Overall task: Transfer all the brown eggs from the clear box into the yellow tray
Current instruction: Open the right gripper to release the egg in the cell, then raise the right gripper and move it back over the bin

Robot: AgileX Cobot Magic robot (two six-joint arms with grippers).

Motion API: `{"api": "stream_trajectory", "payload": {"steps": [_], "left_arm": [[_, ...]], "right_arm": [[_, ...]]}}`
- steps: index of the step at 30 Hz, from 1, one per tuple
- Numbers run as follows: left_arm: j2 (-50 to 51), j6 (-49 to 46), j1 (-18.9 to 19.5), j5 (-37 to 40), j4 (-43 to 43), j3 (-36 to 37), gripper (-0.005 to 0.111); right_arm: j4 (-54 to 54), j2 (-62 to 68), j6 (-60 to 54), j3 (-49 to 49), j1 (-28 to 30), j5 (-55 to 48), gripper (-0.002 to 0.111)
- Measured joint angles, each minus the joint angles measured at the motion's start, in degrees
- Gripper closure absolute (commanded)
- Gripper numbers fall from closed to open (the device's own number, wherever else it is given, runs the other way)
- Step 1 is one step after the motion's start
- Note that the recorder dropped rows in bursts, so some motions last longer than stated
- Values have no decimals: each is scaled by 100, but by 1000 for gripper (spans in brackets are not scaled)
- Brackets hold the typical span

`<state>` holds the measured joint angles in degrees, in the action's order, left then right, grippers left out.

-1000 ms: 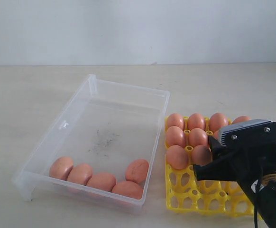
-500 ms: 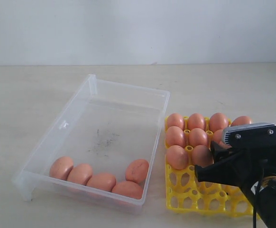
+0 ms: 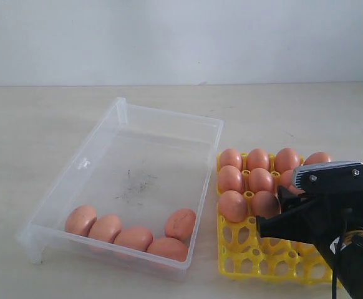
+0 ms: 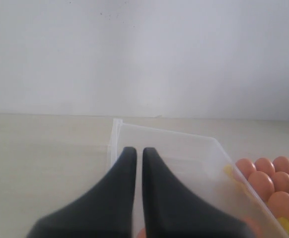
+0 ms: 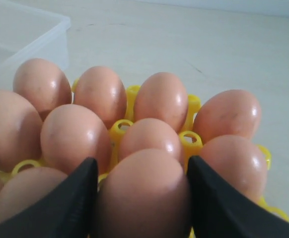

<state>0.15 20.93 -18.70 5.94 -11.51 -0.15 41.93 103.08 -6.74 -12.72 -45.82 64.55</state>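
Counting, we find five brown eggs (image 3: 133, 237) in the clear box (image 3: 163, 128) and eleven in the yellow tray (image 3: 228, 265) just beside the box. There the right gripper (image 5: 142, 163) jaws pinch one brown egg (image 5: 144, 198). The left gripper (image 4: 139, 151) jaws are pressed nearly together, facing the box.

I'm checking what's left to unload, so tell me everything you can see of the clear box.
The clear box is a shallow rectangular bin of transparent plastic with a flared rim. It lies flat and open-topped on the pale table, set at a slant. Faint dark specks mark its floor. Five brown eggs lie at its near end, and the rest of the floor is bare. The yellow tray sits close beside its right wall.
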Motion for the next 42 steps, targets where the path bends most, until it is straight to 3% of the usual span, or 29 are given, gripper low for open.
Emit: {"api": "stream_trajectory", "payload": {"steps": [15, 22, 24, 27, 29, 30, 36, 42], "left_arm": [[0, 0, 0, 0, 0, 0, 103], [0, 0, 0, 0, 0, 0, 103], [0, 0, 0, 0, 0, 0, 103], [0, 0, 0, 0, 0, 0, 103], [0, 0, 0, 0, 0, 0, 103], [0, 0, 0, 0, 0, 0, 103], [0, 0, 0, 0, 0, 0, 103], [0, 0, 0, 0, 0, 0, 103]], "right_arm": [[234, -45, -10, 0, 0, 135, 63], [-15, -999, -49, 0, 0, -60, 64], [-389, -1407, -60, 10, 0, -218, 68], [-1122, -1966, -71, -58, 0, -581, 86], [-1463, -2302, -156, -283, 0, -1280, 106], [-1561, -2461, -283, -480, 0, -1781, 108], [-1736, -2680, -1313, -2272, 0, -5073, 108], [-1750, -1996, -1508, -4504, 0, -7862, 108]]}}
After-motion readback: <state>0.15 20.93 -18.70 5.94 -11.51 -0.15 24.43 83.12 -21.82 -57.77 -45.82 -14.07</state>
